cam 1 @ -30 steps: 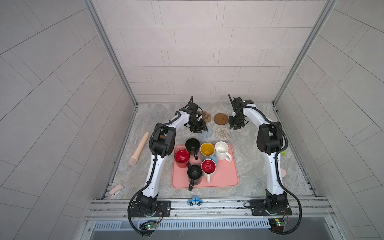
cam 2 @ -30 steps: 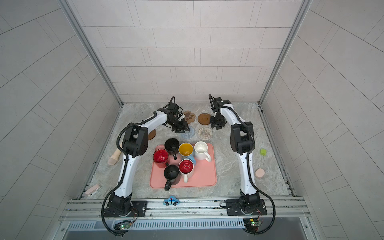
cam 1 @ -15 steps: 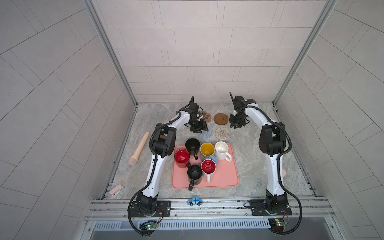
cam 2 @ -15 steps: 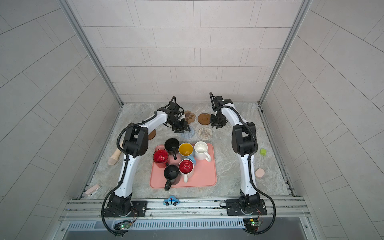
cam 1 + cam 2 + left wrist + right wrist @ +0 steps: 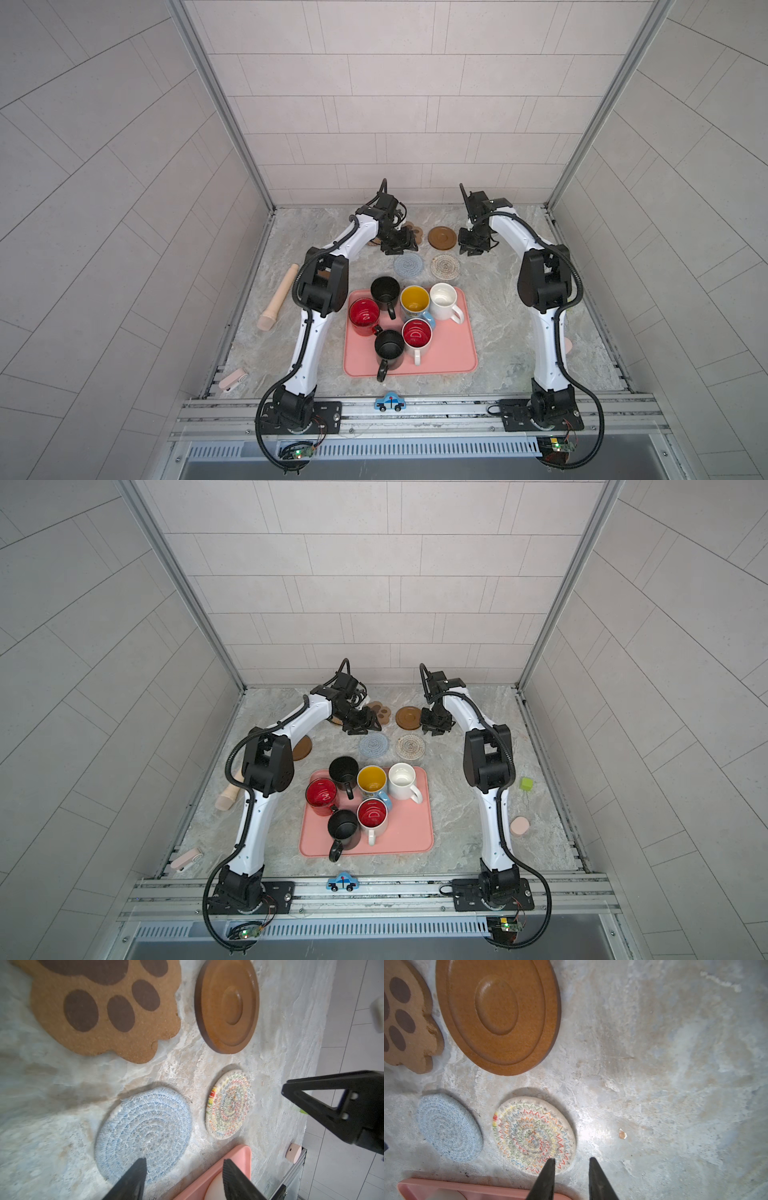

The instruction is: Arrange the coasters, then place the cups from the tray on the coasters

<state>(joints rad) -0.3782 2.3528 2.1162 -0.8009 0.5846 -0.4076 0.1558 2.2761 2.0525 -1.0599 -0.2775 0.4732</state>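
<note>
My left tool (image 5: pixel 184 1160) hangs apart and empty over the grey-blue coaster (image 5: pixel 408 264) at frame centre. My right tool (image 5: pixel 571 1159), narrowly apart, holds nothing. I'd fetch the stray wooden coaster (image 5: pixel 302 748) left of centre, laying it flat, spaced for cups (image 5: pixel 415 299).

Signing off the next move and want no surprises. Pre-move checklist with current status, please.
1. Left pincer empty, jaws apart: ok.
2. Right pincer empty, jaws narrowly apart: ok.
3. Tan paw-shaped cork coaster, brown round wooden coaster, grey-blue crochet coaster and cream crochet coaster with coloured stitching flat, not overlapping: ok.
4. All six coasters laid out: cannot tell. A second brown wooden round sits half hidden behind the left arm, and a sixth is not clearly seen.
5. Six handled mugs upright on the salmon-pink rectangular tray: ok.
6. Room between mugs for a pincer: not ok, they crowd together.
</note>
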